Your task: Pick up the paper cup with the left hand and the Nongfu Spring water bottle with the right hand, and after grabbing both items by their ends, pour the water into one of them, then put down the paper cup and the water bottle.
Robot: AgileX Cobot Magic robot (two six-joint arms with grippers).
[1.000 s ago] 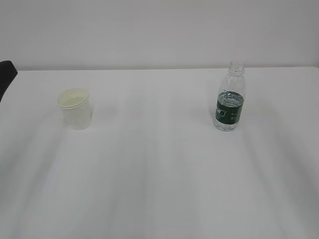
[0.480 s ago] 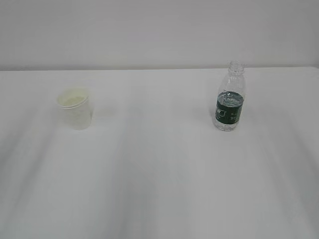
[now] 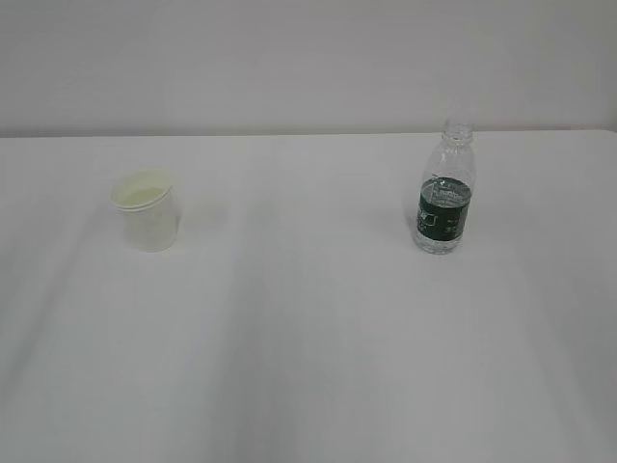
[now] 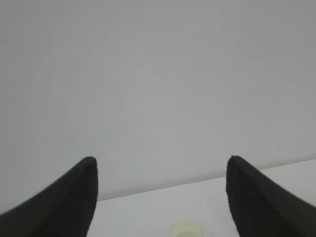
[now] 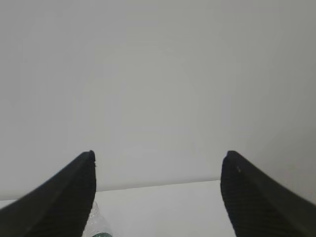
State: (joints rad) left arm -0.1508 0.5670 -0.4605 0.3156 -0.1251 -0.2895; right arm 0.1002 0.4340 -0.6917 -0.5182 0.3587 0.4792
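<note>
White table (image 3: 308,338) holds paper cup (image 3: 147,210), below left hand (image 4: 160,163).

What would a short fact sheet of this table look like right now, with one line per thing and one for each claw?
paper cup: upright, left side of the white table, untouched
Nongfu Spring water bottle: upright, right side, no cap, partly filled
water: in the bottle, level near the label's top
left claw: open, empty, cup rim ahead of it and far below
right claw: open, empty, bottle at lower left
</note>
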